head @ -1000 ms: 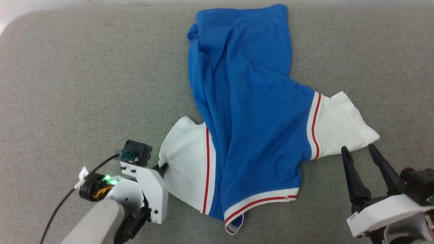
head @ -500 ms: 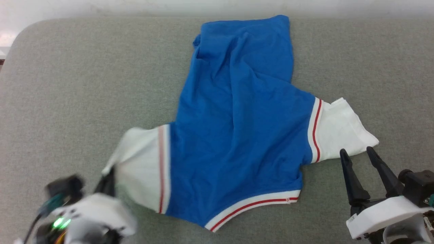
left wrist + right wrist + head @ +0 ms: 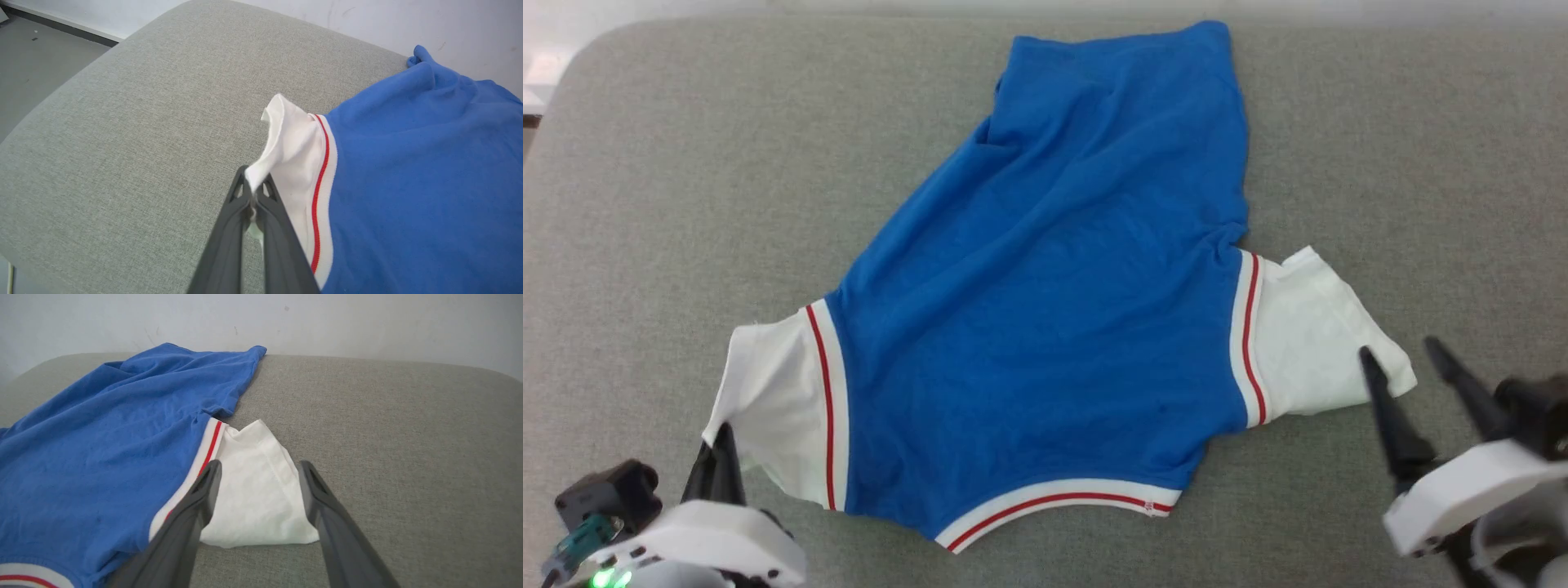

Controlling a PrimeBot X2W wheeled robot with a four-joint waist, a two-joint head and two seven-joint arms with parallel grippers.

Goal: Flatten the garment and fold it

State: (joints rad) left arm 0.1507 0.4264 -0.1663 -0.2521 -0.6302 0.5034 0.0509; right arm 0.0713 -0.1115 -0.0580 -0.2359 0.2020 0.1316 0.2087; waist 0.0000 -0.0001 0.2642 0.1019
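Observation:
The garment [image 3: 1045, 327] is a royal-blue T-shirt with white sleeves and red-striped trim, lying spread on the grey surface with its neck band toward me. My left gripper [image 3: 719, 441] is at the lower left, shut on the corner of the left white sleeve [image 3: 772, 400]. In the left wrist view that gripper [image 3: 251, 185] pinches the sleeve [image 3: 294, 147], which rises off the surface. My right gripper [image 3: 1398, 349] is open at the lower right, by the right white sleeve [image 3: 1307, 343]. In the right wrist view its fingers [image 3: 259, 464] stand either side of that sleeve [image 3: 253, 502].
The grey upholstered surface [image 3: 686, 204] has rounded corners and a white wall [image 3: 327, 322] behind it. Its left edge drops to a grey floor [image 3: 28, 57]. Bare fabric lies left and right of the shirt.
My left gripper has drawn the left sleeve out to the left and toward the near edge, which spread the bunched blue body wide. The right gripper stays open by the right sleeve.

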